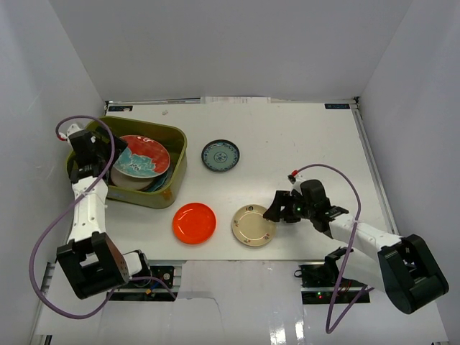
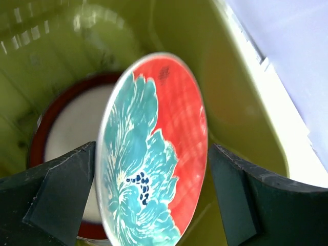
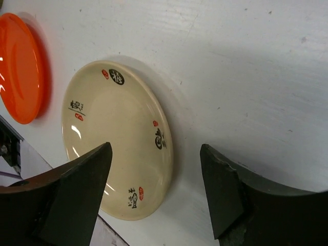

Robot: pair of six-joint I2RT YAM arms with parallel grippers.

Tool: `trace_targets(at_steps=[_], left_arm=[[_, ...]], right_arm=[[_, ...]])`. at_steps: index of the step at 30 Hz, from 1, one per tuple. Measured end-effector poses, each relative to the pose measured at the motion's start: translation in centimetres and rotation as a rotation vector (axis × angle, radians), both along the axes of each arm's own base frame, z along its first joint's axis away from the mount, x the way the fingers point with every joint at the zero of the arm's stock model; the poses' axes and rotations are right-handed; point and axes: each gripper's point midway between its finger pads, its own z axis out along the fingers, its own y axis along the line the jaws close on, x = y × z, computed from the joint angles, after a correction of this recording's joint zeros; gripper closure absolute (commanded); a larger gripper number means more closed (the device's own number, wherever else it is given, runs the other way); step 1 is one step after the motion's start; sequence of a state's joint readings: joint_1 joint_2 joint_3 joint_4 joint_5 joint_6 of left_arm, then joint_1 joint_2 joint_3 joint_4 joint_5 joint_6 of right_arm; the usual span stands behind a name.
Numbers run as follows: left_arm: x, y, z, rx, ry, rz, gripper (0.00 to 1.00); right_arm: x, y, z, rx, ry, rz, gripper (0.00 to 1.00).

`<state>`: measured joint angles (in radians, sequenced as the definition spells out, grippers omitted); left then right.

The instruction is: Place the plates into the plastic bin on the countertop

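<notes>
Wide open on both sides — nothing held

Left pincer point(image 2: 152, 189) gapes either side of the round red-and-teal flowered plate point(image 2: 154, 154) lying in the olive-green plastic bin point(image 1: 169, 190); right pincer point(image 3: 156, 189) straddles the rim of the round cream-yellow plate point(image 3: 113, 133) on the white counter point(image 1: 302, 144) — beside a plain orange-red plate point(image 3: 20, 66).
</notes>
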<state>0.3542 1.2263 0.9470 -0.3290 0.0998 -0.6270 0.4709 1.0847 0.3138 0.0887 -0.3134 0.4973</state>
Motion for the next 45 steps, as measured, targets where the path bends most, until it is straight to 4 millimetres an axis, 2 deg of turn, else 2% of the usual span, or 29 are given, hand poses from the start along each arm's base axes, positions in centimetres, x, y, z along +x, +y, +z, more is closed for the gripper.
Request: trace_targets(at_steps=[4, 5, 6, 8, 10, 11, 13, 16, 18, 20, 23, 26, 29, 31, 34, 37, 39, 43, 45], left_arm=[[0.6, -0.7, 3.8, 0.177, -0.069, -0.006, 0.02], [0.6, -1.0, 4.6, 0.223, -0.087, -0.011, 0.02], [0.6, -1.4, 5.3, 0.258, -0.102, -0.021, 0.02], [0.6, -2.2, 6.1, 0.3, -0.121, -0.04, 0.02], [0.5, -2.1, 6.4, 0.322, -0.123, -0.034, 0.02], [0.5, -1.9, 6.4, 0.328, -0.121, -0.028, 0.02], [0.4, -1.7, 6.4, 0.332, -0.116, -0.019, 0.02], [0.2, -2.1, 6.2, 0.319, -0.111, -0.035, 0.02], [0.2, -3.1, 6.5, 0.287, -0.131, -0.079, 0.02], [0.1, -5.0, 7.4, 0.234, -0.174, -0.159, 0.02], [-0.6, -8.5, 10.2, 0.15, -0.271, -0.309, 0.02], [-2.3, -11.7, 13.3, 0.109, -0.366, -0.432, 0.02], [-4.6, -14.8, 16.6, 0.085, -0.451, -0.552, 0.02], [-5.9, -16.5, 19.1, 0.074, -0.508, -0.629, 0.02], [-7.9, -19.0, 23.9, 0.079, -0.613, -0.737, 0.02], [-10.2, -21.1, 28.1, 0.096, -0.717, -0.829, 0.02], [-11.6, -22.1, 29.6, 0.107, -0.763, -0.876, 0.02], [-13.1, -23.5, 29.9, 0.114, -0.79, -0.935, 0.02], [-13.0, -24.0, 29.2, 0.118, -0.777, -0.946, 0.02]], right_arm=[[-0.8, 0.9, -0.5, 0.014, 0.016, 0.045, 0.43], [-1.1, 1.1, -0.7, 0.021, 0.026, 0.054, 0.55], [-1.1, 1.3, -0.7, 0.027, 0.031, 0.052, 0.6], [-1.5, 1.3, -1.2, 0.024, 0.058, 0.055, 0.71], [-1.6, 1.1, -1.4, 0.018, 0.065, 0.047, 0.81], [-1.6, 1.0, -1.5, 0.012, 0.072, 0.04, 0.91], [-1.7, 0.8, -1.4, 0.008, 0.079, 0.028, 0.92], [-1.1, 0.9, 0.2, 0.021, 0.04, 0.012, 0.92], [-0.4, 1.2, 2.0, 0.044, 0.002, -0.002, 0.92], [0.7, 1.8, 4.7, 0.082, -0.048, -0.013, 0.92], [3.6, 3.5, 11.2, 0.166, -0.163, -0.025, 0.92], [6.4, 5.4, 18.7, 0.261, -0.291, -0.024, 0.92], [9.0, 8.9, 24.5, 0.332, -0.38, 0.012, 0.92], [10.3, 12.2, 26.6, 0.359, -0.41, 0.048, 0.92], [12.2, 18.5, 27.4, 0.361, -0.396, 0.111, 0.92], [14.4, 24.8, 26.9, 0.357, -0.389, 0.154, 0.92], [15.4, 28.6, 25.7, 0.342, -0.377, 0.176, 0.92], [16.9, 34.8, 23.4, 0.309, -0.375, 0.2, 0.92], [16.8, 37.2, 22.0, 0.297, -0.367, 0.213, 0.87]])
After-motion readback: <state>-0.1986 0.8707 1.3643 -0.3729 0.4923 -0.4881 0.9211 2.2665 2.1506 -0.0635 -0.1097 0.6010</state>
